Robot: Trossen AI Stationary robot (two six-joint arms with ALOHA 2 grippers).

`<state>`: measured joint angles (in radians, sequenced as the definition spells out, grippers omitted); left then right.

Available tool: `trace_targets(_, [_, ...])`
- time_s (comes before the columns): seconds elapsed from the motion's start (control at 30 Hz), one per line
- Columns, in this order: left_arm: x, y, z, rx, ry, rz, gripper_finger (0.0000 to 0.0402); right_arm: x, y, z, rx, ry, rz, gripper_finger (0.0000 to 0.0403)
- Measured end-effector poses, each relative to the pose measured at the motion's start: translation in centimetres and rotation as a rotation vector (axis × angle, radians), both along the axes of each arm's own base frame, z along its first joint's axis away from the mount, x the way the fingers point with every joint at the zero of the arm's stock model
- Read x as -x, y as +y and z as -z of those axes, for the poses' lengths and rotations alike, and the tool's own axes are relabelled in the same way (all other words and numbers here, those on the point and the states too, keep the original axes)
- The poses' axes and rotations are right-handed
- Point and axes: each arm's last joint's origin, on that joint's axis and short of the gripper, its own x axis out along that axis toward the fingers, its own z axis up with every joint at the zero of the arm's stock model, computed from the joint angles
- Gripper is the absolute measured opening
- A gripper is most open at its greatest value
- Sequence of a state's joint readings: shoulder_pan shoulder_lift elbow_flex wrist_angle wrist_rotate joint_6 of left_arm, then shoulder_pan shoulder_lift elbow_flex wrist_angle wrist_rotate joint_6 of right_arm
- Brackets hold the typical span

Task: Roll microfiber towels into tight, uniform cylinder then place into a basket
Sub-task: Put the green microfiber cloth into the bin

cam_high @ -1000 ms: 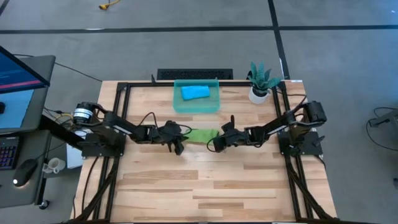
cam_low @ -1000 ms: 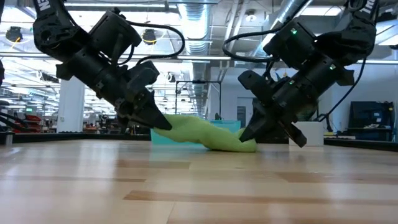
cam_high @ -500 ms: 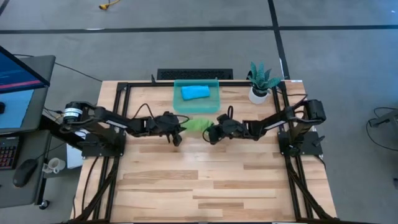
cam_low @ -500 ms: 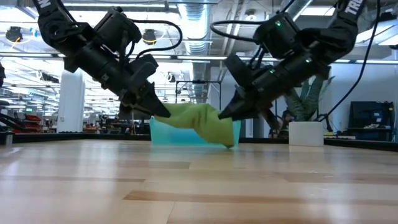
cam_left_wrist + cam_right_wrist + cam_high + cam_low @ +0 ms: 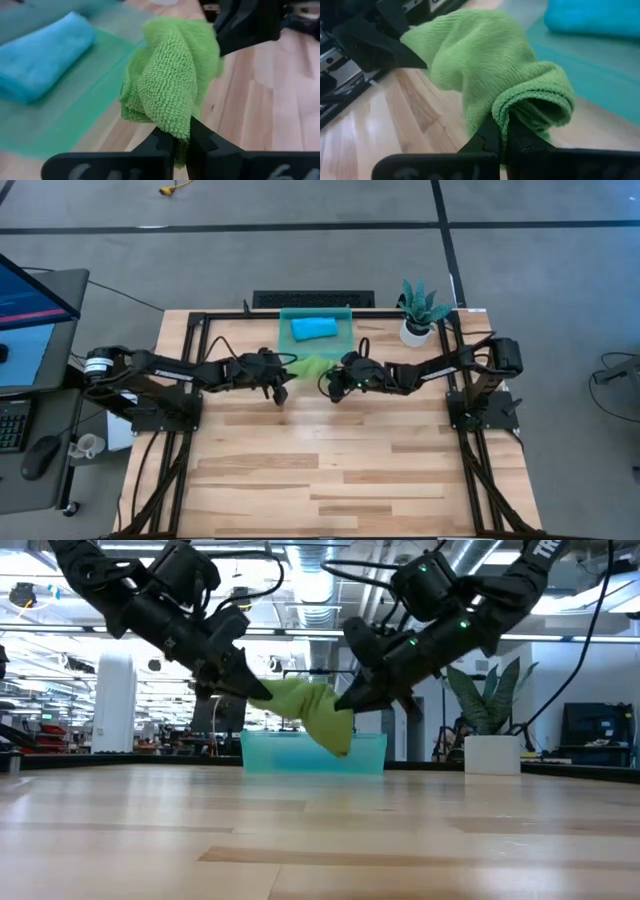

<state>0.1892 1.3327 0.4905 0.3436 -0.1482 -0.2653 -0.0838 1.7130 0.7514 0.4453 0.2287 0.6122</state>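
Two towels here: one sky-blue towel [image 5: 314, 329] already lying rolled inside the teal basket [image 5: 286, 350], and one lime-green towel [image 5: 313, 367] hanging in the air between the two arms, just in front of the basket's near wall. One basket, sitting at the middle of the table's far edge, and one white pot with a plant [image 5: 418, 313] near the far right corner.

The table [image 5: 330, 470] is light wood planks with a black frame around it. Behind it, the low view shows an open workshop with ceiling pipes and lights.

Both arms reach in from the sides and meet near the middle, low view showing them raised off the wood. The left gripper [image 5: 281, 376] is pinched tight on one end of the green towel, and the right gripper [image 5: 337, 381] is clamped on the other end, so the cloth sags bunched between them.
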Motion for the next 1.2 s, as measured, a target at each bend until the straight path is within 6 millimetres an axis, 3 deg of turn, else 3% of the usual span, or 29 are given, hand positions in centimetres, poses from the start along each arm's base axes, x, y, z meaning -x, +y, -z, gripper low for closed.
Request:
trace_targets(0.33, [-1.9, 1.4, -4.2, -0.119, 0.121, -0.014, 0.0006, -1.9, -1.3, -2.7, 0.099, 0.064, -0.033, 0.0015])
trace_targets(0.63, [-2.3, 3.0, -6.7, -0.226, 0.193, -0.088, 0.0006, -0.3, -3.9, -7.0, 0.231, 0.014, 0.006, 0.0015])
trace_targets(0.77, [-2.1, 4.6, -7.5, -0.25, 0.172, -0.112, 0.0006, 0.2, -5.4, -7.3, 0.311, 0.054, 0.009, 0.0015])
trace_targets(0.9, [-2.4, 6.3, -6.6, -0.234, 0.173, -0.119, 0.0006, 0.0, -7.0, -6.2, 0.396, 0.117, 0.002, 0.0015])
trace_targets(1.2, [-3.6, 9.0, -1.7, -0.256, 0.352, -0.129, 0.0006, 0.2, -9.5, -2.9, 0.498, 0.313, -0.065, 0.0015])
